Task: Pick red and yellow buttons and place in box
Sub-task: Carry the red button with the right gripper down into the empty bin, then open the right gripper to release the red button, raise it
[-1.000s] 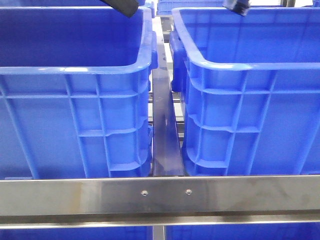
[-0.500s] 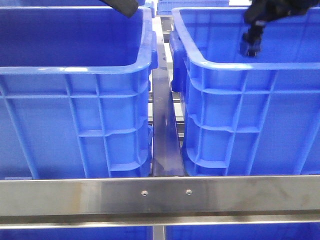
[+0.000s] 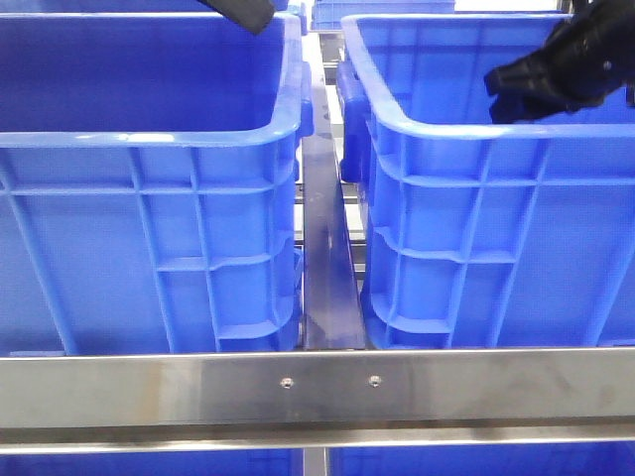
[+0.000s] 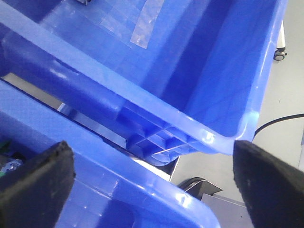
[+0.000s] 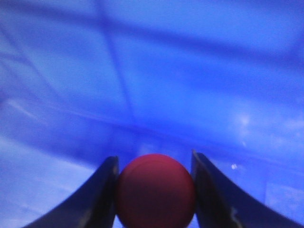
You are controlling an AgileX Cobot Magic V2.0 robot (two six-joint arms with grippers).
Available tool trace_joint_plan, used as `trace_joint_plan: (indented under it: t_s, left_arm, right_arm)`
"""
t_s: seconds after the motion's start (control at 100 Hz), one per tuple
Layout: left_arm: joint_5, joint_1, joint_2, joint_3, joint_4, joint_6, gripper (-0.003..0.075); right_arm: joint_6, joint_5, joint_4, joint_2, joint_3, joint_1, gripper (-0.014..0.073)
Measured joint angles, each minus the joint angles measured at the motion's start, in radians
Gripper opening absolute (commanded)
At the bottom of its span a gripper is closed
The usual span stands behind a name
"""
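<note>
front: level, close at crates (image 3: 149, 198) | wrists: downward, close, same crates

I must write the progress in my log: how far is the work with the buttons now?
In hand: the right gripper is shut on a red button and reaches down inside the right blue crate. The left gripper is open and holds nothing. Left: releasing this button. No yellow button is visible, and whether any button already lies in a crate cannot be told.
</note>
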Motion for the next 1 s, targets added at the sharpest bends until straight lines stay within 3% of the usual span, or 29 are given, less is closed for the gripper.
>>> trace_joint_plan:
  t_s: [0.15,0.39,0.75,1.0]
  left_arm:
    - [0.0,0.0,0.0,0.0,0.0,0.0,0.0637]
    - [0.0,0.0,0.0,0.0,0.0,0.0,0.0637]
    - [0.0,0.0,0.0,0.0,0.0,0.0,0.0637]
    - [0.0,0.0,0.0,0.0,0.0,0.0,0.0637]
  right_arm:
    - [-0.002,-0.002,0.002,0.004,-0.002,0.0,0.0278]
    - [-0.002,-0.002,0.002,0.005,-0.002,0.0,0.0486]
    - [-0.002,0.0,0.002,-0.004,-0.002,0.0,0.0488]
    - [0.0,0.045,0.002,-0.127,0.019,0.0,0.0486]
